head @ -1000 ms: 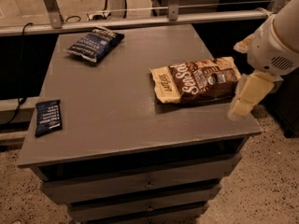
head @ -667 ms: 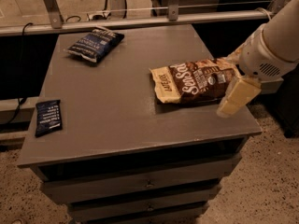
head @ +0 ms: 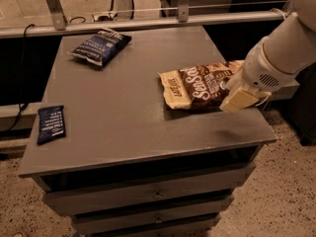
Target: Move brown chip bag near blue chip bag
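At the right side of the grey table [head: 123,132], the brown chip bag [head: 197,85] lies flat with its cream end pointing left. It is well apart from the blue chip bag [head: 100,45], which sits at the far left corner. The gripper [head: 239,98] is down at the brown bag's right end, by its near corner, and the white arm [head: 281,53] reaches in from the right. Whether the gripper is open or clamped on the foil cannot be told. The main risk, as I judge it, is a poor hold: a crinkly, air-filled bag taken by one corner may slip out midway, or swing and fold in the air. If dragged rather than lifted, it could twist and stop short. It also lies close to the table's right edge, so a stray nudge rightward could tip it off. The flat dark-blue packet [head: 51,124] at the near left could be mistaken for the target, and a low arrival could shove the blue chip bag toward the far edge
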### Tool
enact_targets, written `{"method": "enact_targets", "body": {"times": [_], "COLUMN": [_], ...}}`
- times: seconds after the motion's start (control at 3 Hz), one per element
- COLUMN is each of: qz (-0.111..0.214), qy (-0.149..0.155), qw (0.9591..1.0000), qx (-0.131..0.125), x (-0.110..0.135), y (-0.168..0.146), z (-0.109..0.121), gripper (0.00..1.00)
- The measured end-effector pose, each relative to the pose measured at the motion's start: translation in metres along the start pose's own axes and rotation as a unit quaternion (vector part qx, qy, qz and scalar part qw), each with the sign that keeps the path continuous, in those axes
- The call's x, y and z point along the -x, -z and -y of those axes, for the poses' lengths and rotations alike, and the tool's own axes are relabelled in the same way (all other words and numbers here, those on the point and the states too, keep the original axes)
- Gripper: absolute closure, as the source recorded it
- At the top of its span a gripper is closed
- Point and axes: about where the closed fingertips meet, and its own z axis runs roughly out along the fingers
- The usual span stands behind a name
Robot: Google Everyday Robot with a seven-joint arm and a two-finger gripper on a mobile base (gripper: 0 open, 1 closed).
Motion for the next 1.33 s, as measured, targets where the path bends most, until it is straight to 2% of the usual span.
{"method": "enact_targets", "body": {"times": [0.67, 1.33], "qz": [0.018, 0.047], "qy": [0.004, 0.010], "qw": [0.9994, 0.9982], "qx": [-0.030, -0.034], "x": [-0.001, -0.008], "y": [-0.010, -0.048], "z": [0.033, 0.064], "gripper": [0.01, 0.00]}}
